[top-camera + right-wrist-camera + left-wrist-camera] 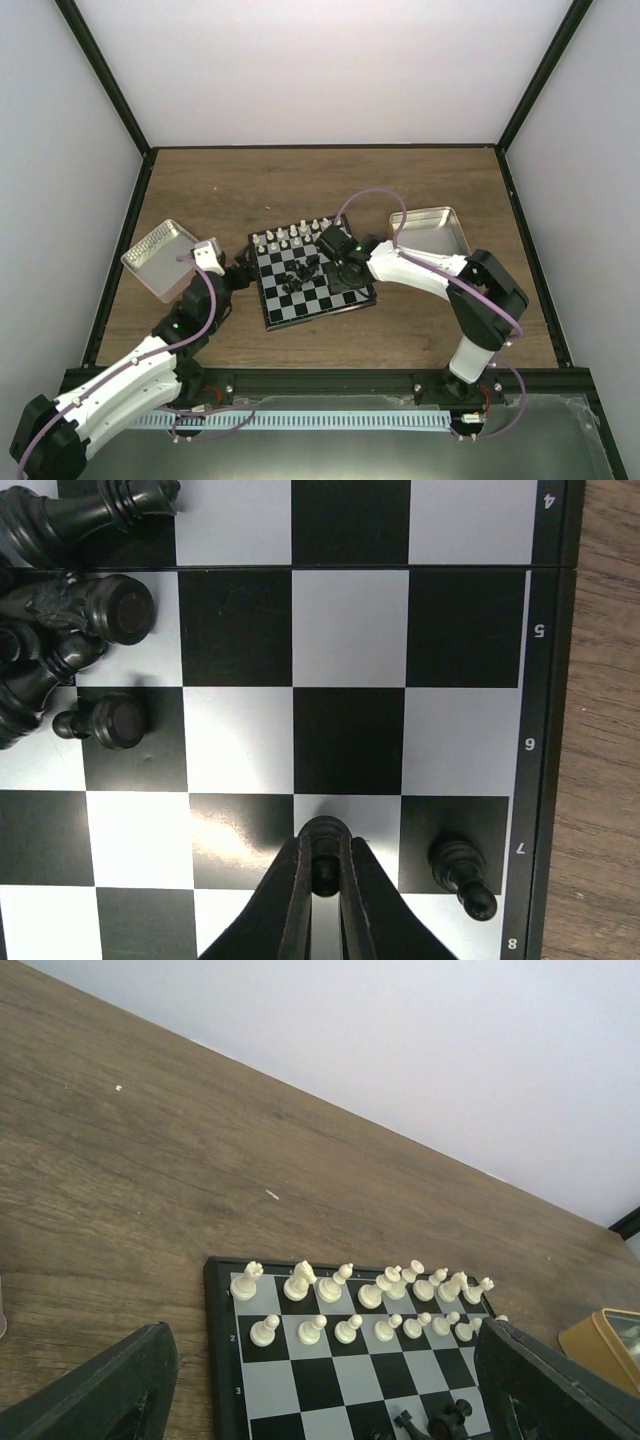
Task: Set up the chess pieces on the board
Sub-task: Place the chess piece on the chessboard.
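Observation:
The board [322, 305] lies mid-table, its bare squares also in the right wrist view [350, 610]. White pieces [330, 1285] fill its two far rows. Black chess pieces [303, 272] lie heaped mid-board and show at the left of the right wrist view [60, 630]. My right gripper [324, 865] is shut on a black pawn [324, 852] standing on a light row-7 square. Another black pawn [458, 868] stands one square to its right. My left gripper [320, 1390] hovers open at the board's left edge, with one finger [100, 1390] beside the board.
An open metal tin [160, 258] lies at the left and another [432, 232] at the right back. Black frame posts and white walls bound the wooden table [320, 180].

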{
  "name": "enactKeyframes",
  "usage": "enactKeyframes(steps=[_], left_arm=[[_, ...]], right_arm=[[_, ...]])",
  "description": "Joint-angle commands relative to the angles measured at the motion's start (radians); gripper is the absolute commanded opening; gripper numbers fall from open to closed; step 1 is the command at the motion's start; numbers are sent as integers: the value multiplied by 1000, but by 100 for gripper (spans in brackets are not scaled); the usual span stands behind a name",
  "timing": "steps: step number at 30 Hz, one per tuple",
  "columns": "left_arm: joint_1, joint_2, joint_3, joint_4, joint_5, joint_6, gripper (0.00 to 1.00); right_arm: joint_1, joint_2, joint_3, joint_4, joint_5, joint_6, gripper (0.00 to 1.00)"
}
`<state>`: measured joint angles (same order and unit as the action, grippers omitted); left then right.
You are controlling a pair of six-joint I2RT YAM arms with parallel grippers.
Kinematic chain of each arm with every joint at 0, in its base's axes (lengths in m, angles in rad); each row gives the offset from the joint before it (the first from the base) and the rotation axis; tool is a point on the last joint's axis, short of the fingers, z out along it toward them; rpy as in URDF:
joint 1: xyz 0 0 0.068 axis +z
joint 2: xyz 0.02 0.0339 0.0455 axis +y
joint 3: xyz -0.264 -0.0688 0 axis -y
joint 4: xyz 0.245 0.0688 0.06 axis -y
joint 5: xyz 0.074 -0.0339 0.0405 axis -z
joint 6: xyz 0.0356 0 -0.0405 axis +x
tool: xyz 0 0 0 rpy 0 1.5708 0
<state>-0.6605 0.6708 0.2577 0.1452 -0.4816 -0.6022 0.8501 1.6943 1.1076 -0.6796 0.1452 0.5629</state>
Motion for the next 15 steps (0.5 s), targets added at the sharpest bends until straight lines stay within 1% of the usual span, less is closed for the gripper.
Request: enactKeyframes(steps=[1, 6, 11, 15], left_arm=[[3, 4, -2, 29, -5, 0, 83], [5, 9, 0, 31, -4, 2, 84], [4, 16, 3, 31, -2, 1, 84], [5, 17, 3, 31, -2, 2, 84]], right_arm=[[-8, -16, -7, -6, 30, 12, 5], [-9, -26, -12, -15, 36, 19, 5], [-9, -28, -24, -17, 11, 18, 6], [-9, -20, -26, -15, 2, 26, 12]])
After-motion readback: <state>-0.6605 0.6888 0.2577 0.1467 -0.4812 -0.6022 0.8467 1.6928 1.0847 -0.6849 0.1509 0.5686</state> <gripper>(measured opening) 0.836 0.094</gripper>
